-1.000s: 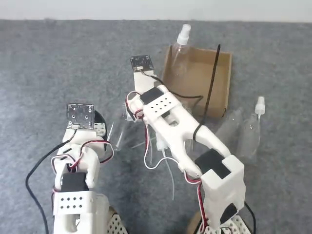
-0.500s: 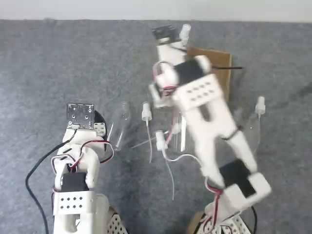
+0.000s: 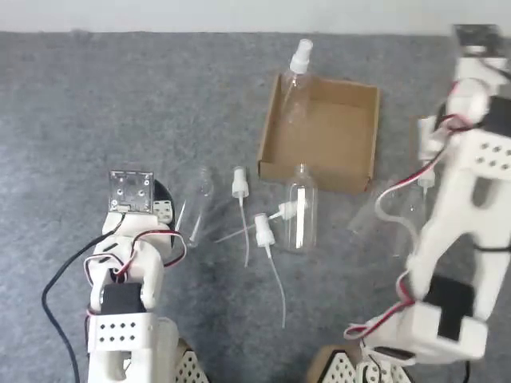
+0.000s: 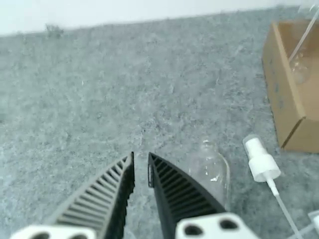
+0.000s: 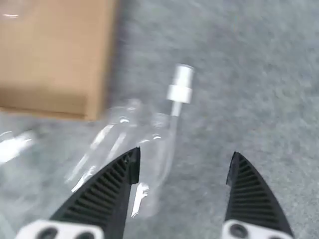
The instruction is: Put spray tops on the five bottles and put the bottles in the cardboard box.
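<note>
My right gripper (image 5: 185,152) is gaping wide above uncapped bottles and a loose spray top; left gripper (image 4: 140,156) is sitting closed, empty, beside an uncapped bottle (image 4: 212,168).

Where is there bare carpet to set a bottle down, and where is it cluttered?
Free: the carpet left of the cardboard box and beyond the left arm; the box's right half too. Crowded: in front of the box, where loose spray tops and a lying bottle cluster, and beside the right arm.

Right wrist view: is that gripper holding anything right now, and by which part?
Nothing is held. The right gripper hangs with jaws wide apart, clear of uncapped bottles and a loose spray top; the left gripper is shut on nothing.
</note>
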`<state>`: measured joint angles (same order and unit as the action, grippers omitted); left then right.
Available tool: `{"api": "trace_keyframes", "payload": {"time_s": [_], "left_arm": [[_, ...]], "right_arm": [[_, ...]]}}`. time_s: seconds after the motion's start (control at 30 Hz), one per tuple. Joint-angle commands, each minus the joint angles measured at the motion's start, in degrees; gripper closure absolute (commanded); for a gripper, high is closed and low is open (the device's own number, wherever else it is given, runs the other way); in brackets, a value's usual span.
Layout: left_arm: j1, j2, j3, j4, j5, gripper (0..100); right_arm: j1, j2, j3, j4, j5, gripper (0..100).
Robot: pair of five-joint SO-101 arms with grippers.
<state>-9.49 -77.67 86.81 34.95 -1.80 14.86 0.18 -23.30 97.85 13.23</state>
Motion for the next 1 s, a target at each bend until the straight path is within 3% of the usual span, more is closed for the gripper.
{"api": "trace_keyframes", "payload": {"time_s": [0.0, 0.5, 0.97], "left_arm": [[0.2, 0.4, -0.5, -1.5, -0.4, 96], [0.2, 0.4, 0.0, -1.7, -0.3, 96], [0.2, 0.4, 0.0, -1.7, -0.3, 96]], "right_arm": [[6.1, 10.0, -3.1, -7.7, 2.1, 76.1], [6.3, 30.4, -3.4, -24.8, -0.6, 76.4], [2.2, 37.8, -3.4, -27.6, -3.2, 76.4]]}}
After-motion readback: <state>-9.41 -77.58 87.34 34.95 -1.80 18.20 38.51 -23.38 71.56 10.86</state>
